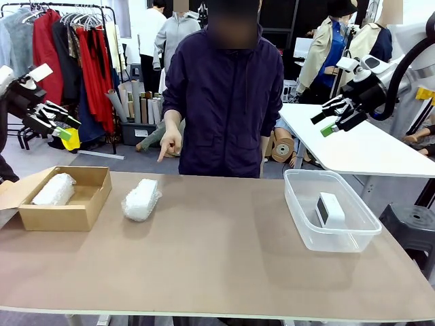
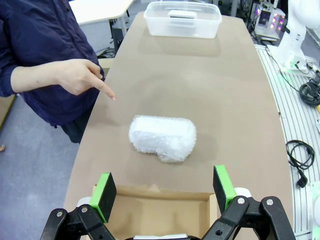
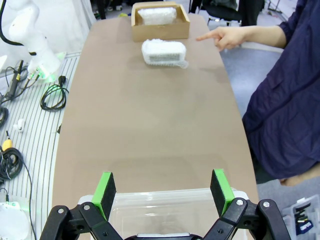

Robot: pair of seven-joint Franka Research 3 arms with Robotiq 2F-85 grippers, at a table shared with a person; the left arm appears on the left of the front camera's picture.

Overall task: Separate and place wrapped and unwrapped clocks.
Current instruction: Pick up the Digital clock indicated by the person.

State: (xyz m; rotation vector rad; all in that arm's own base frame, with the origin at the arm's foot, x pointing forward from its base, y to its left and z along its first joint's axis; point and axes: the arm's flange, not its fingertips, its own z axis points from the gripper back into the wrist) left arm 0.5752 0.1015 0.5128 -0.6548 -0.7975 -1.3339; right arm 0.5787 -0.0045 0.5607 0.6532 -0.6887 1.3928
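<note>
One bubble-wrapped clock [image 1: 141,199] [image 2: 162,137] [image 3: 164,52] lies loose on the brown table beside the cardboard box [image 1: 85,214] [image 3: 160,31]. A second wrapped clock [image 1: 54,189] [image 3: 157,15] rests inside that box. The bare white clock [image 1: 330,209] [image 2: 181,15] stands in the clear plastic bin [image 1: 299,217] [image 2: 182,29] at the right. My left gripper [image 1: 61,125] [image 2: 165,192] hovers open high above the box, holding nothing. Above the bin's side, my right gripper [image 1: 333,117] [image 3: 162,192] is open and empty too. The person's hand [image 1: 169,145] [image 2: 80,76] [image 3: 227,37] points down toward the loose wrapped clock.
The person in a dark jacket [image 1: 224,88] stands at the far edge, centre. A white table [image 1: 367,146] sits behind at the right, a black stool [image 1: 411,227] beside the bin. Cables [image 2: 300,150] lie on the ribbed metal platform along the robot side.
</note>
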